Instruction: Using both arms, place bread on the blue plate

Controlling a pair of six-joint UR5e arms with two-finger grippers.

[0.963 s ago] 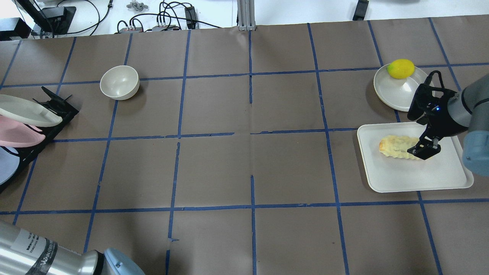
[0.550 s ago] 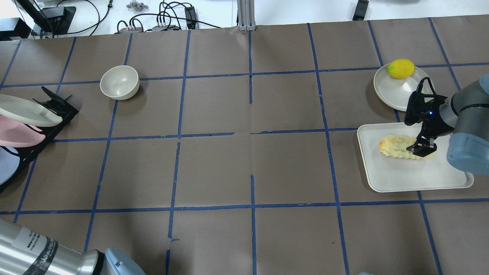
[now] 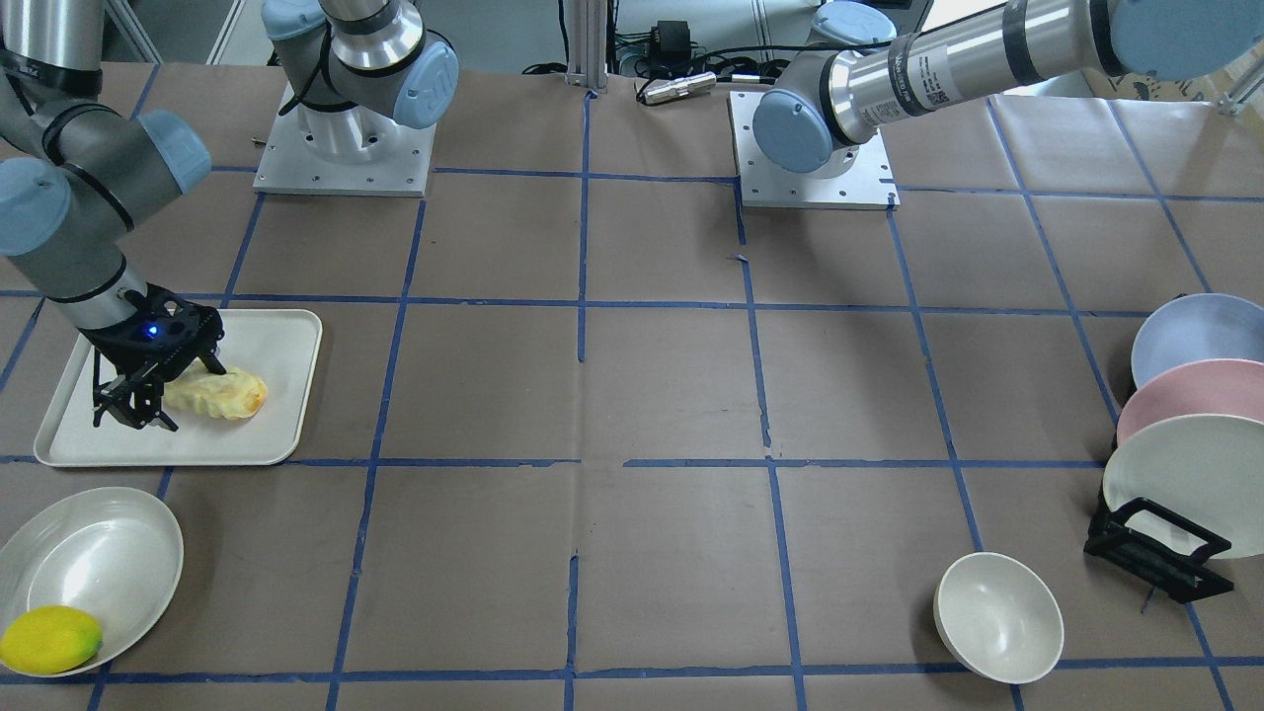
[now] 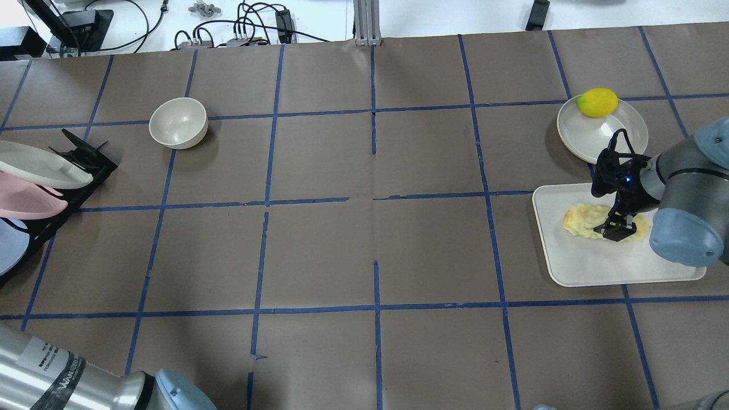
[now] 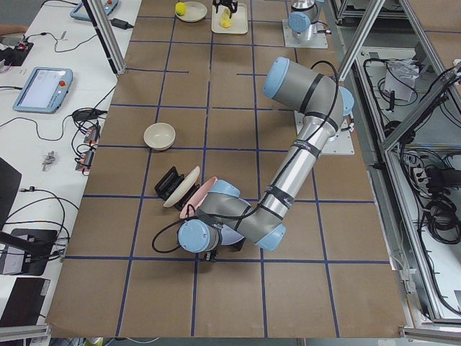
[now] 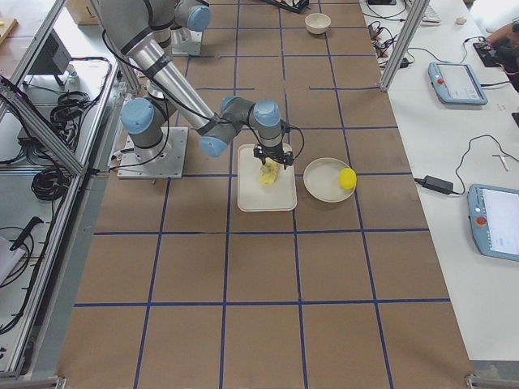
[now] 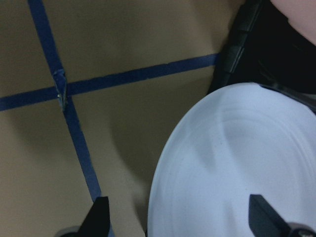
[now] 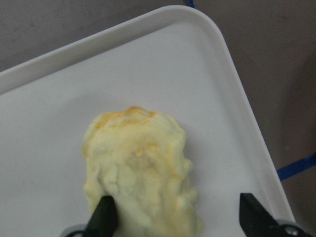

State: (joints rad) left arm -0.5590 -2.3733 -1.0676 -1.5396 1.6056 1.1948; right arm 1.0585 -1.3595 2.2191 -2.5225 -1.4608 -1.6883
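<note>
The right fingers [image 8: 102, 217] are spread wide astride the bread [image 8: 140, 168], which lies on the white tray [image 8: 207, 74] (whether they touch it is hard to judge). The left fingers [image 7: 98, 219] are also spread, over the blue plate [image 7: 237, 168] in its black rack [image 7: 247, 44]. Only their tips show.

The surface [image 4: 319, 250] is matt brown paper crossed by blue tape [image 4: 373, 85], the tray [image 8: 212, 89] smooth white plastic with a soft sheen, the bread [image 8: 138, 168] lumpy, ridged and dull, the blue plate [image 7: 237, 163] smooth and faintly glossy, the left arm [image 3: 948, 59] brushed metal with glossy blue caps.
</note>
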